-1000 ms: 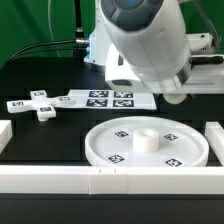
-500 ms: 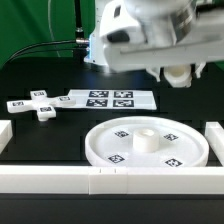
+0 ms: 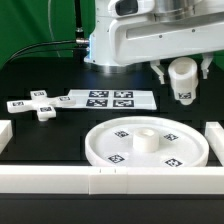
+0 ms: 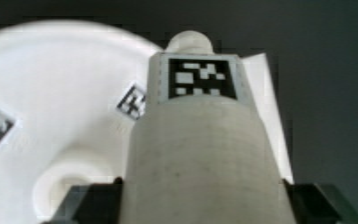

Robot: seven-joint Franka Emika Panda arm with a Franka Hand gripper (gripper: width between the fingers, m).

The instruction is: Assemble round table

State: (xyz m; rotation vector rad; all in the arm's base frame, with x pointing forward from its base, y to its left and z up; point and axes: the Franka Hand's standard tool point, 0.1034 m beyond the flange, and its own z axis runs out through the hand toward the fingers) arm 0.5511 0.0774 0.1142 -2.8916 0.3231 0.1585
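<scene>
The large rimmed round disc (image 3: 147,145) lies flat on the black table near the front, with a raised hub (image 3: 147,139) at its middle. My gripper (image 3: 182,72) is shut on the short cylindrical leg (image 3: 183,81) and holds it in the air above and to the exterior view's right of the disc. In the wrist view the leg (image 4: 195,140) fills the middle between my dark fingers (image 4: 87,200), its tag facing the camera, with the disc (image 4: 60,85) behind it. The small cross-shaped piece (image 3: 39,103) lies at the exterior view's left.
The marker board (image 3: 108,99) lies flat behind the disc. White rectangular border blocks run along the front (image 3: 100,181) and stand at both sides (image 3: 214,138). The robot base (image 3: 100,45) stands at the back before a green backdrop.
The arm has lifted and swung back, uncovering the leg in my gripper at the exterior view's right. The disc and cross piece have not moved.
</scene>
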